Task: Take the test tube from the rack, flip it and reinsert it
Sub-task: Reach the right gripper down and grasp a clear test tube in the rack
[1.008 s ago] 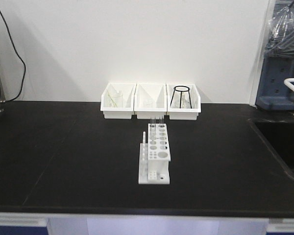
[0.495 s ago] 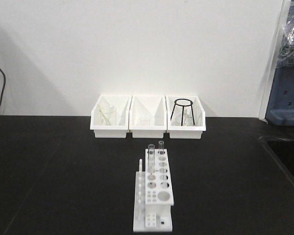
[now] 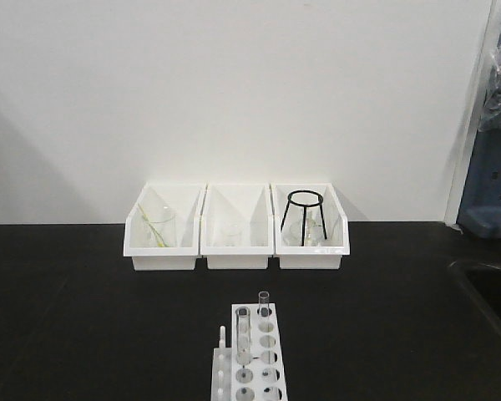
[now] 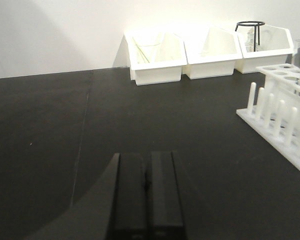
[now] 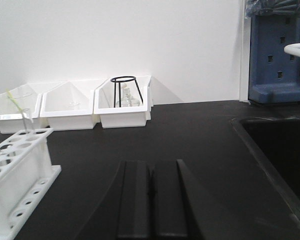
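The white rack (image 3: 252,368) stands at the bottom middle of the front view, cut off by the frame edge. Two clear test tubes stand upright in its far holes, one (image 3: 243,334) nearer and one (image 3: 264,306) behind it. In the left wrist view the rack (image 4: 285,117) lies to the right, pegs facing me. My left gripper (image 4: 146,156) is shut and empty over bare black bench. In the right wrist view the rack (image 5: 17,172) lies to the left. My right gripper (image 5: 151,163) is also shut and empty. Neither gripper shows in the front view.
Three white open-front bins (image 3: 236,242) line the wall behind the rack. The left bin holds a beaker (image 3: 157,227), the right one a black ring stand (image 3: 304,215). A sunken sink (image 5: 282,150) and a blue unit (image 5: 277,50) lie to the right.
The front view has moved closer to the bench. The bins look larger and the rack has slid down to the frame's bottom edge. The tubes have stayed in the rack.
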Tool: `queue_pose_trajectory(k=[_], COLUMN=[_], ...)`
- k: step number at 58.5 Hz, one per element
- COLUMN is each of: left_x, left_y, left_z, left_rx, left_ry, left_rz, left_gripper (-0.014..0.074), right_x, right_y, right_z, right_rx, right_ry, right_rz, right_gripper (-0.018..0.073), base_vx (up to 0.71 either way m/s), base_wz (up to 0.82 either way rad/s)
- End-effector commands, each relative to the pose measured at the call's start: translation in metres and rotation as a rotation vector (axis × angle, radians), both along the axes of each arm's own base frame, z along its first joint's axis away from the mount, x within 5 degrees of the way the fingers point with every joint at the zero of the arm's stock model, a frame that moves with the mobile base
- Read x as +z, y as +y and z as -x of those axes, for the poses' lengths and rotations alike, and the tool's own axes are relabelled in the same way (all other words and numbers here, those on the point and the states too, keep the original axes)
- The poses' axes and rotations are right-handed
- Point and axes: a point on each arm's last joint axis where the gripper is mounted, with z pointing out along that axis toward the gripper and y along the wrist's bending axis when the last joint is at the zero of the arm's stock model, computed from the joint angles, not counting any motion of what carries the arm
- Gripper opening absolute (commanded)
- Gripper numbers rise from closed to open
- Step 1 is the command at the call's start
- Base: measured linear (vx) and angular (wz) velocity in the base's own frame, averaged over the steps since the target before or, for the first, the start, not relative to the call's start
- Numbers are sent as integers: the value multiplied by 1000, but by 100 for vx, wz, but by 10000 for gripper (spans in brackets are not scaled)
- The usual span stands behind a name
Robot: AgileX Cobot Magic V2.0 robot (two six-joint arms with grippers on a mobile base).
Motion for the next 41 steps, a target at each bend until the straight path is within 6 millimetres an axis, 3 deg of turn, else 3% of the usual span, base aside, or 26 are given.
queue_pose_trajectory(k=[1,41], left_x=[9,9], left_y=[-1,-1], left_z=[0,0], left_rx=[-14,-14], left_ry=[-90,-90], left_rz=[22,22], left_gripper=[-6,-6], right_x=[7,7], right_y=[0,0], right_z=[1,1], right_rx=[3,3], right_ry=[-89,-89], right_rz=[13,13], right_gripper=[-10,-10], base_vx=[23,9], base_wz=[-5,-2])
